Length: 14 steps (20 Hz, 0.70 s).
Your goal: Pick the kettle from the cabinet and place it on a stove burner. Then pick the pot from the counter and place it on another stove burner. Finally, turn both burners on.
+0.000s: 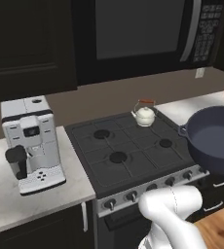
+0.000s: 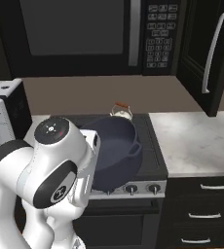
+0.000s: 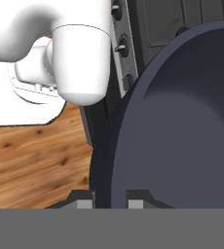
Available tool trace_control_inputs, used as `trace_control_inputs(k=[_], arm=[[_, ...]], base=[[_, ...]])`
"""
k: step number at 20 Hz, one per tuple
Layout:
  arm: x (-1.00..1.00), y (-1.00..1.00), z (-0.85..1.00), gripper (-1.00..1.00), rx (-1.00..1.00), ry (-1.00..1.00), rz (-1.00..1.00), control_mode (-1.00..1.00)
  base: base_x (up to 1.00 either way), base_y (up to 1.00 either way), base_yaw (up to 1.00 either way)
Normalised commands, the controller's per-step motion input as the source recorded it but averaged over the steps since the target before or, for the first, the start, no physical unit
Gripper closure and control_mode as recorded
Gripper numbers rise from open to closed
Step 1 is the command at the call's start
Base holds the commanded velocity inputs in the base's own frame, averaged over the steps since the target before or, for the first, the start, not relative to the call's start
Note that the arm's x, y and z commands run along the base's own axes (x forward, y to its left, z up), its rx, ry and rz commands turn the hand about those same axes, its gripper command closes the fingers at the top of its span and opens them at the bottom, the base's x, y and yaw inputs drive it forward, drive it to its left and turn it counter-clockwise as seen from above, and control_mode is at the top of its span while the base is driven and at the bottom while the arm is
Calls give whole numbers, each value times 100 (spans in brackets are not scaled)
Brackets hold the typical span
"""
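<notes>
The two-finger gripper (image 3: 110,204) is clamped on the rim of the one wide, round, smooth dark navy-blue pot (image 3: 182,136), one dark fingertip on each side of the wall. The pot hangs over the stove's front right corner. One small cream-white kettle (image 1: 145,115) with an arched orange-topped handle sits on the back right burner (image 1: 145,122). Three bare black disc burners, one being the front left burner (image 1: 118,157), lie among matte grey grates. One boxy white coffee machine (image 1: 31,143) stands on the marbled stone counter (image 1: 7,204).
</notes>
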Motion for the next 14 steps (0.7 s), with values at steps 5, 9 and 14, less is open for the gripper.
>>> trace_control_inputs(k=[5,9,14], arm=[[0,0,0,100,0,0,0,100],[0,0,0,100,0,0,0,100],[0,0,0,100,0,0,0,100]], base=[[33,0,-3],[33,0,-3],[36,0,-3]])
